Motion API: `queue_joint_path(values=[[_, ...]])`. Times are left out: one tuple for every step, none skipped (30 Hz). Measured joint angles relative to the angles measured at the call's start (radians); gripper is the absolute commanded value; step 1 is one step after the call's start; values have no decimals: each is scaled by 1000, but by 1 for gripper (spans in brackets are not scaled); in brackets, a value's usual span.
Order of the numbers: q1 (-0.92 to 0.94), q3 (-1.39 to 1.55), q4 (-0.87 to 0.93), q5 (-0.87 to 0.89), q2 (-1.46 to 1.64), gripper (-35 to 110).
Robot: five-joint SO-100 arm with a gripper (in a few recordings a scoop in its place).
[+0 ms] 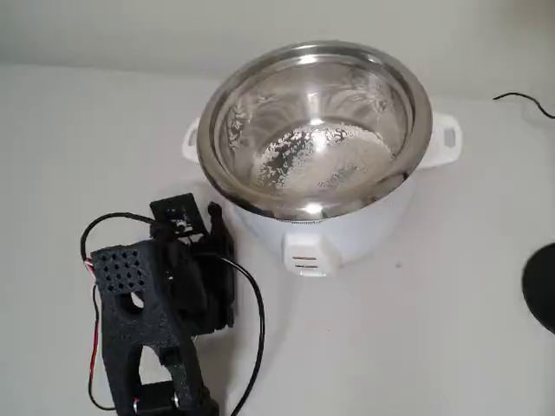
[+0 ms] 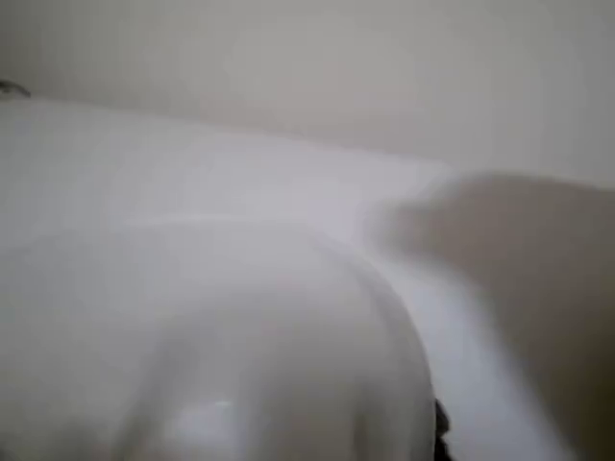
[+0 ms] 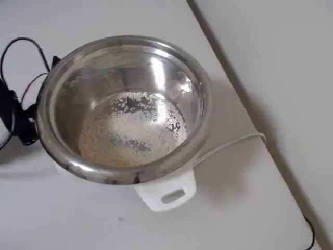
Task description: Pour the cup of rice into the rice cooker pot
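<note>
The rice cooker pot (image 1: 247,130), a shiny steel bowl in a white cooker body (image 1: 351,234), stands at the table's middle. Rice (image 1: 325,156) lies in a loose white layer on its bottom, and the overhead view shows the rice (image 3: 130,130) inside the pot (image 3: 67,104) too. My black gripper (image 1: 204,224) sits low by the cooker's left side, fingers pointing toward it. In the wrist view a blurred, whitish, rounded cup (image 2: 211,336) fills the lower left, right in front of the camera. Whether the fingers press on it is unclear. No cup shows in the fixed view.
A black round object (image 1: 543,288) sits at the right edge of the fixed view, and a thin black cable (image 1: 523,99) lies at the upper right. A white cord (image 3: 229,143) runs from the cooker toward the table's right edge (image 3: 244,112). Black and red wires (image 1: 93,347) loop around my arm.
</note>
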Motion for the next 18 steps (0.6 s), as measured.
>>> queue_joint_path(values=[[-6,17,0,0,12,47],[-14,28,0,0,20,47],[-20,37,0,-2,26,46],[-28,41,0,-3,31,45],[-32,43,0,-3,34,45],[-37,43,0,-3,35,45],[-41,43,0,-3,35,44],[-43,43,-2,-3,35,44],[-43,43,-8,-3,35,43],[-43,43,-17,-3,35,43],[-43,43,-29,-3,32,43],[-44,43,-44,-3,23,43],[-44,43,-58,-3,12,43],[-44,43,-69,-3,0,43],[-44,43,-77,-3,-9,43],[-44,41,-83,-3,-18,43],[-44,37,-89,-3,-28,43],[-44,32,-94,3,-35,43]])
